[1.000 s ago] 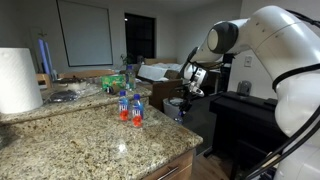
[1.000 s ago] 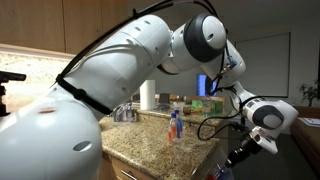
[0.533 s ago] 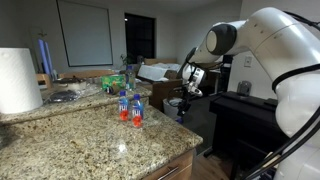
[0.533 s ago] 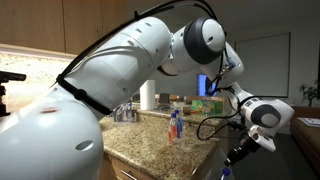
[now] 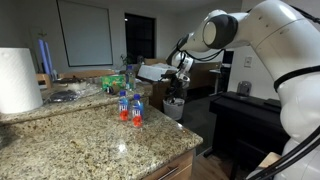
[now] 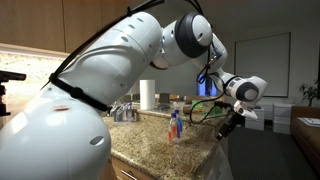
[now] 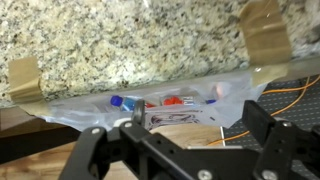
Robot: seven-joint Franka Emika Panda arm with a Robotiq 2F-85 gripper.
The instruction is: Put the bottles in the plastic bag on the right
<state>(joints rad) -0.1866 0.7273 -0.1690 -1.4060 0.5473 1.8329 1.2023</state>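
Two clear bottles with blue caps stand together on the granite counter [image 5: 90, 140]; in an exterior view the bottles [image 6: 175, 127] appear near the counter's far end. The clear plastic bag [image 7: 150, 110] hangs taped to the counter edge. A bottle [image 7: 165, 112] with a blue cap and a printed label with red on it lies inside it. In the wrist view my gripper [image 7: 195, 135] hangs over the bag's mouth, open, with nothing between its fingers. Both exterior views show the gripper [image 5: 178, 72] [image 6: 232, 118] in the air beside the counter's end.
Brown tape strips [image 7: 265, 35] hold the bag to the granite edge. A paper towel roll [image 5: 18, 80] stands on the counter's raised back ledge, with the room behind. Dark furniture [image 5: 245, 115] stands past the arm. An orange cable [image 7: 290, 95] lies on the floor.
The gripper has opened and risen from low beside the counter, moving toward the counter edge. The blue-capped bottle it carried is no longer between its fingers. The two counter bottles have not moved.
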